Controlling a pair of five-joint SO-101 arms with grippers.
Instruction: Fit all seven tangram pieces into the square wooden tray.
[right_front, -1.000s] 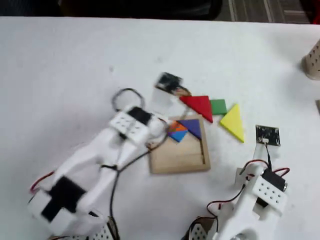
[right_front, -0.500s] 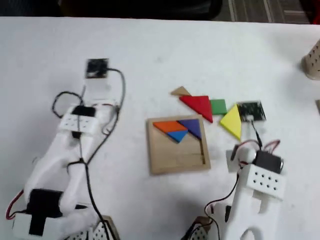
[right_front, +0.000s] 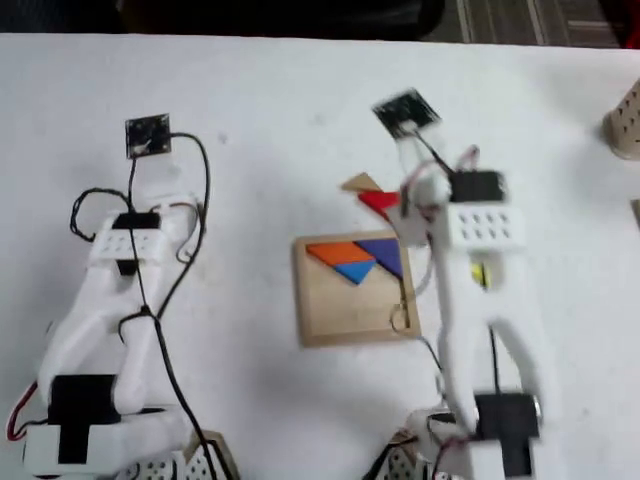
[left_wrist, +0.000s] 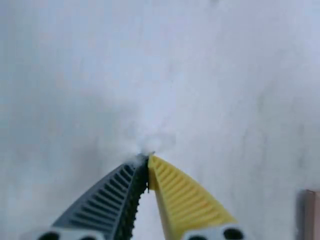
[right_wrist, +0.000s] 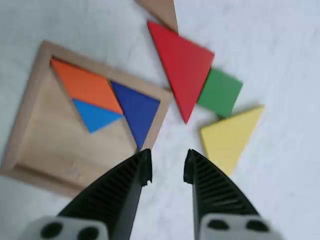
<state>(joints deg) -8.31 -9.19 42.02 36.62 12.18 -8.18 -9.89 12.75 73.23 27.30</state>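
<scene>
The square wooden tray holds the orange piece, light blue triangle and dark blue triangle packed along one edge, leaving floor free for the red triangle, green square, yellow triangle and tan triangle, clustered on the counter just beside the tray. The right pincer hangs empty, jaws slightly apart, over the tray rim nearest that cluster, likely staged for a pick; the left pincer, tips together on nothing, sits well apart from the tray, clear of the working arm

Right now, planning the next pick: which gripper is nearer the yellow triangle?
Right. The right gripper hovers just beside the yellow triangle; the left gripper is on the tray's far side.
</scene>
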